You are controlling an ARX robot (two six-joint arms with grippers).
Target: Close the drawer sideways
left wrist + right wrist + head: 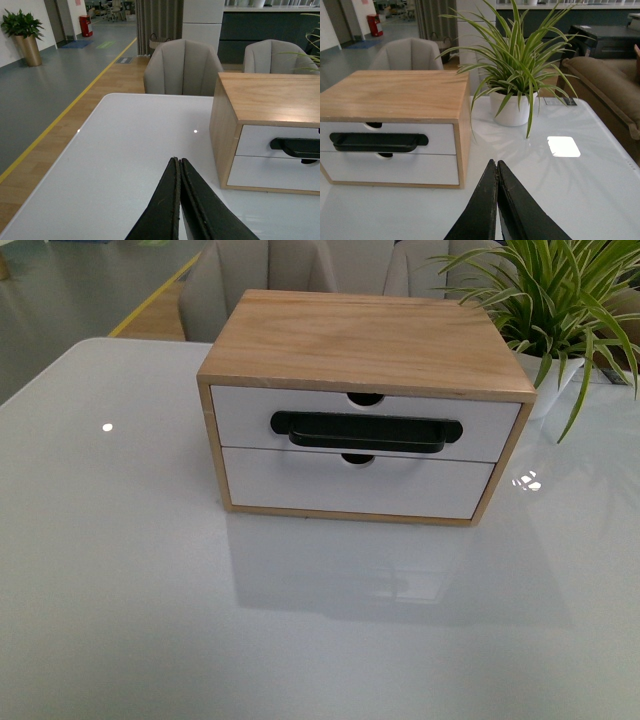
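A light wood cabinet (365, 338) stands on the white table. Its upper drawer (240, 415) has a white front, a long black bar handle (365, 430) and a half-round notch in its top edge. The drawer front sits flush with the cabinet frame. It also shows in the left wrist view (260, 140) and in the right wrist view (440, 139). My left gripper (177, 161) is shut and empty, over the table to the left of the cabinet. My right gripper (495, 162) is shut and empty, to the right of the cabinet. Neither arm shows in the front view.
A plain white drawer front (300, 485) without a handle sits below. A green plant in a white pot (560, 370) stands just behind the cabinet's right side. Grey chairs (182, 67) stand beyond the table's far edge. The glossy table (150, 590) spreads in front.
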